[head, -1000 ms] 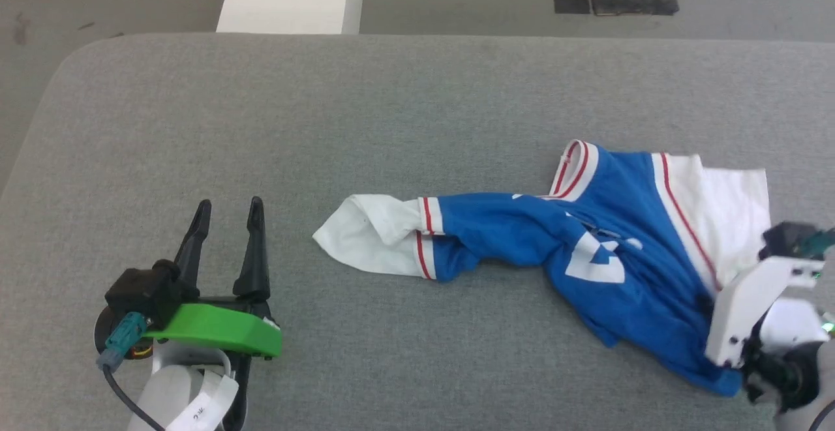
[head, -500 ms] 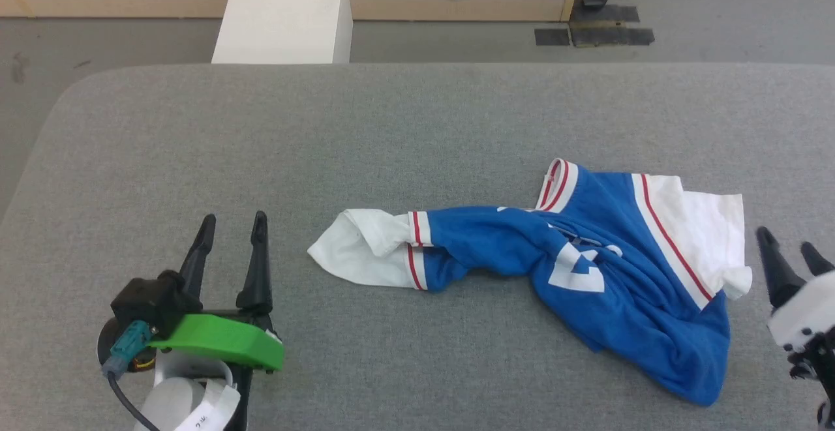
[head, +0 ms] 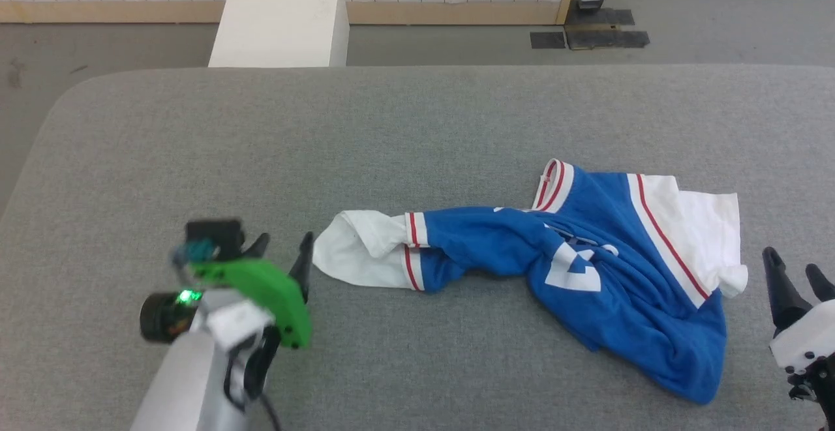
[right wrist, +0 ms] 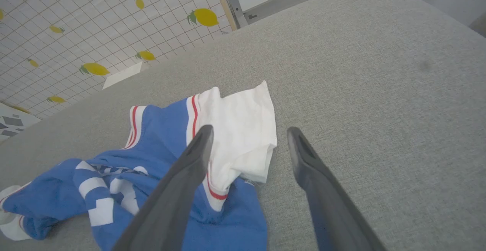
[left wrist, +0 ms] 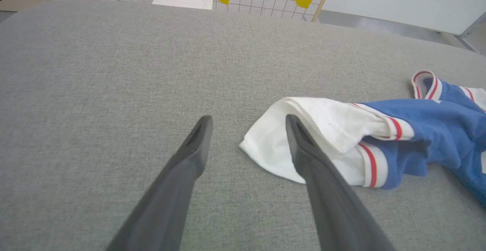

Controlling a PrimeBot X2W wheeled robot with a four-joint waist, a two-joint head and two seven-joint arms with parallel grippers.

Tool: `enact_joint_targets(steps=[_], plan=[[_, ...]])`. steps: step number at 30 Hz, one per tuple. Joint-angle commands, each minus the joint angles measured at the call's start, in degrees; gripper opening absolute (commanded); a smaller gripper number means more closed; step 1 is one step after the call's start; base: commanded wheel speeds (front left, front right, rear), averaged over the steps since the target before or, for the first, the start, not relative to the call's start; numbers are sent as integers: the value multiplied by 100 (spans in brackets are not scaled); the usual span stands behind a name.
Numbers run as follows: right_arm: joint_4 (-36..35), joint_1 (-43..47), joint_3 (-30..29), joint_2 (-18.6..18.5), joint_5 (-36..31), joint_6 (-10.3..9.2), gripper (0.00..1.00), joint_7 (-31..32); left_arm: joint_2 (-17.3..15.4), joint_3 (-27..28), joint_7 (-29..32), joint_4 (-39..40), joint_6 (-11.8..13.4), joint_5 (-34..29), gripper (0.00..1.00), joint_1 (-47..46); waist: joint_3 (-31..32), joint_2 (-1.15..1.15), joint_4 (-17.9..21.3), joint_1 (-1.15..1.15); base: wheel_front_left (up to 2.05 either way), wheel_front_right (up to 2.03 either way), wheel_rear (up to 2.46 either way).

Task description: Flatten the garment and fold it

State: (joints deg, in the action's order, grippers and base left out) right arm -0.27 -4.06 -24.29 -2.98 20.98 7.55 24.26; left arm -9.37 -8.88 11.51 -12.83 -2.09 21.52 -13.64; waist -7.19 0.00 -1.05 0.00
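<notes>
On the grey fabric-covered table [head: 417, 124], right of centre and nearer the robot's right side: the garment [head: 587, 268]. Bunched and twisted through the middle, not flat; number [head: 574, 265] creased and partly tucked under. Striped collar [head: 554, 186] toward the far edge, left-hand sleeve [head: 359, 248] stretched out toward the left, right-hand sleeve [head: 701, 229] lying flatter at the right, blue hem [head: 691, 379] heaped at the near right.

Looks like thin jersey knit: judged light, limp, no stiffness, not fragile, not slippery on this cloth top. Likely drags and stretches rather than slides when pulled, so probably wants two well-apart holds and a gentle tug outward. Best holds, by guess: cuff end of the left-hand sleeve, plus outer edge of the right-hand sleeve or a hem corner. Worth pinching one layer only; easy to catch extra folds in the twist.

Claw check: left gripper [left wrist: 248, 119] wide, empty, well above the table, one fingertip overlapping the edge of the left-hand sleeve in the left wrist view; contact impossible to confirm. Same for right gripper [head: 790, 260]: wide, empty, just beside the right-hand sleeve, apart from it in the head view.

Table top matte, woven, rounded at the corners. Beyond it: grey floor [head: 717, 14], white box [head: 277, 20], dark patches [head: 590, 38] on the floor, white grid panel with lemon print [right wrist: 76, 34].
</notes>
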Motion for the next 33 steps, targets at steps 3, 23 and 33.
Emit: enact_joint_targets(steps=[3,23,33], plan=[[-36,-87,78,10,-34,-6,100,27,-97,-203,1171,-417,72,128,100,-654,-151,0,47,0,0,0,0],[-177,-361,160,10,-127,-6,100,54,-128,-1027,3901,-1961,-102,77,0,-1930,-842,0,407,0,0,0,0],[-72,-477,153,10,-288,-6,100,58,-168,-751,3238,-1363,-170,358,0,-1865,-747,0,301,0,0,0,0]])
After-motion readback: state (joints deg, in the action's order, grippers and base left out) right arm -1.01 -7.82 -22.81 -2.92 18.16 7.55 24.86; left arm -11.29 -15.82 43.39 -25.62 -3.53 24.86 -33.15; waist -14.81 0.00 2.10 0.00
